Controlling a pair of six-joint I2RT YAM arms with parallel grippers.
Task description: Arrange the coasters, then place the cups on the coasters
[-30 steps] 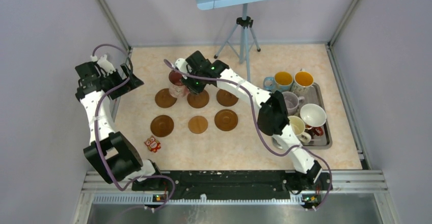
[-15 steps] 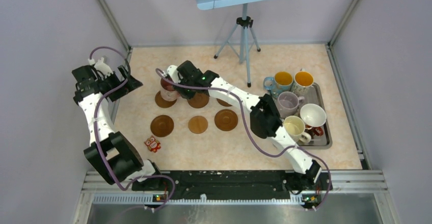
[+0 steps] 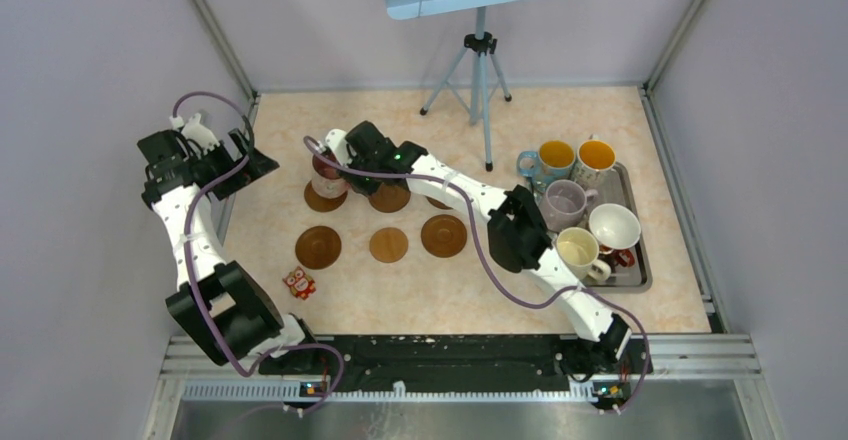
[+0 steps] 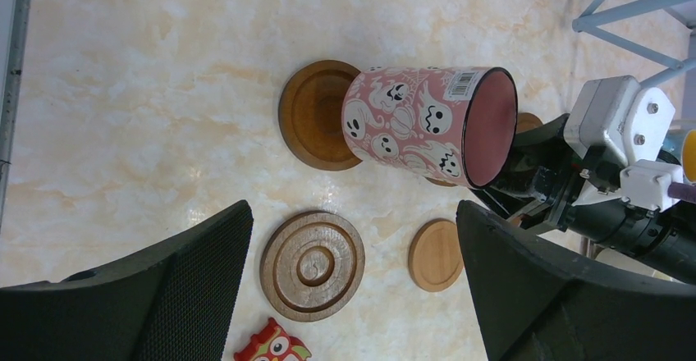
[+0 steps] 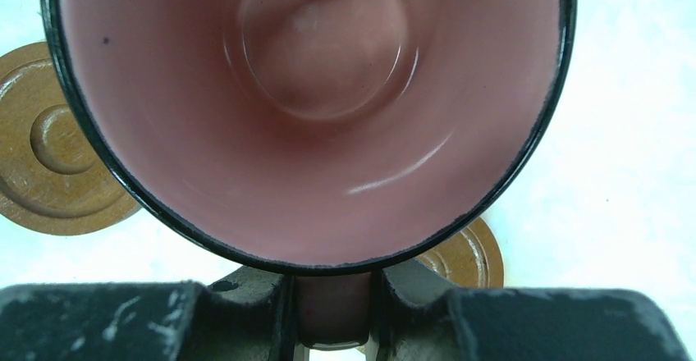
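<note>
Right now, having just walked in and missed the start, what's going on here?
The right gripper is shut on the handle of the pink mug, holding it at the back-left coaster; whether it has touched down is unclear. The left gripper hangs open, holding nothing. Five other mugs wait in the steel tray.

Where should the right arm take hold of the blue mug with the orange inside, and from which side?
Probably by its handle, coming down from above on the mug's left. The blue mug stands upright at the tray's far-left corner, handle jutting left, away from the other mugs, while the patterned mug crowds its right and the lavender mug its near side.
</note>
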